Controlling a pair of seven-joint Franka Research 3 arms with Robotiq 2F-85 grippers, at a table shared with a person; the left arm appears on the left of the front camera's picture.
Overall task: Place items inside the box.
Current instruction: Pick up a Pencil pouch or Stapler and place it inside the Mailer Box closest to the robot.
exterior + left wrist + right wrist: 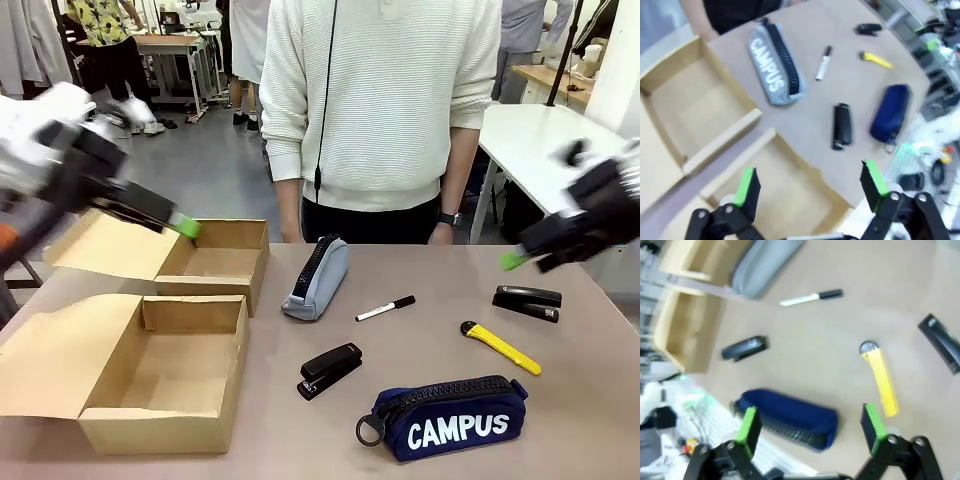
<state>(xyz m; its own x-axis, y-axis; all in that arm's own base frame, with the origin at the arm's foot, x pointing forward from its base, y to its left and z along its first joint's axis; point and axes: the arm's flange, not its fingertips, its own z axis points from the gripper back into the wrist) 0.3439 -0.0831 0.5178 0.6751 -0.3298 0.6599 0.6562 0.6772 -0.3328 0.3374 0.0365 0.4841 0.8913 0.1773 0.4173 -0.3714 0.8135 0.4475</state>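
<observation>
The near brown cardboard box [150,432] and the far one [258,268] sit open, floors bare. My left hand [807,182] and right hand [810,422] gape over the table [420,345].

Boxes: near box [170,375] and far box [215,262], both open, at the table's left.
Left gripper [185,228]: blurred, over the far box.
Right gripper [514,260]: blurred, above the second stapler [527,302].
Centre: grey pencil case [317,278], with the marker [385,308] beside it.
Near edge: black stapler [329,370], navy CAMPUS pouch [445,417].
Right: yellow utility knife [500,347].
Person [380,100]: standing at the far side.
</observation>
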